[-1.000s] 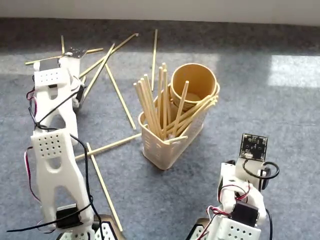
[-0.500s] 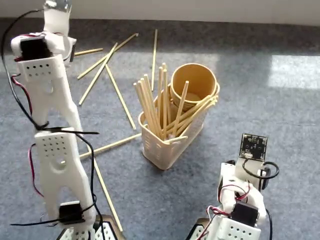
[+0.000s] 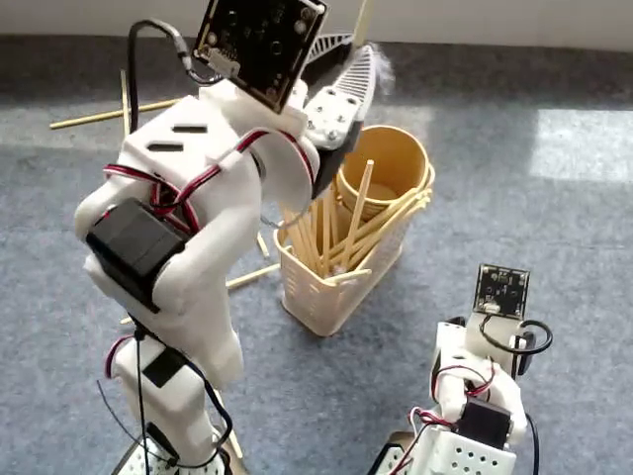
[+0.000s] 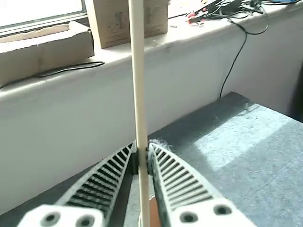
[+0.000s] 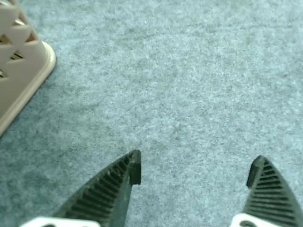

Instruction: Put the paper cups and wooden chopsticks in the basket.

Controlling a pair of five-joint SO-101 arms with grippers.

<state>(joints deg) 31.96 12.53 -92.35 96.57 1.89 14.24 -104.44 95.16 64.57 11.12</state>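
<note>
Pinching one wooden chopstick (image 4: 137,71) tight, the left gripper (image 4: 142,152) is holding it upright, high over the basket (image 3: 326,297). The basket is sitting mid-worktop (image 3: 554,247), holding paper cups (image 3: 386,163) and many more chopsticks (image 3: 321,233). The right gripper (image 5: 194,170) is hanging wide open near the worktop's front edge, beside the basket. Two loose chopsticks are lying by the far left corner.

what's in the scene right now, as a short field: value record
left gripper: shut on a chopstick, held upright near the basket
right gripper: open, over bare carpet beside the basket
basket contents: paper cups, bundle of chopsticks
not yet in basket: loose chopsticks on the carpet
</note>
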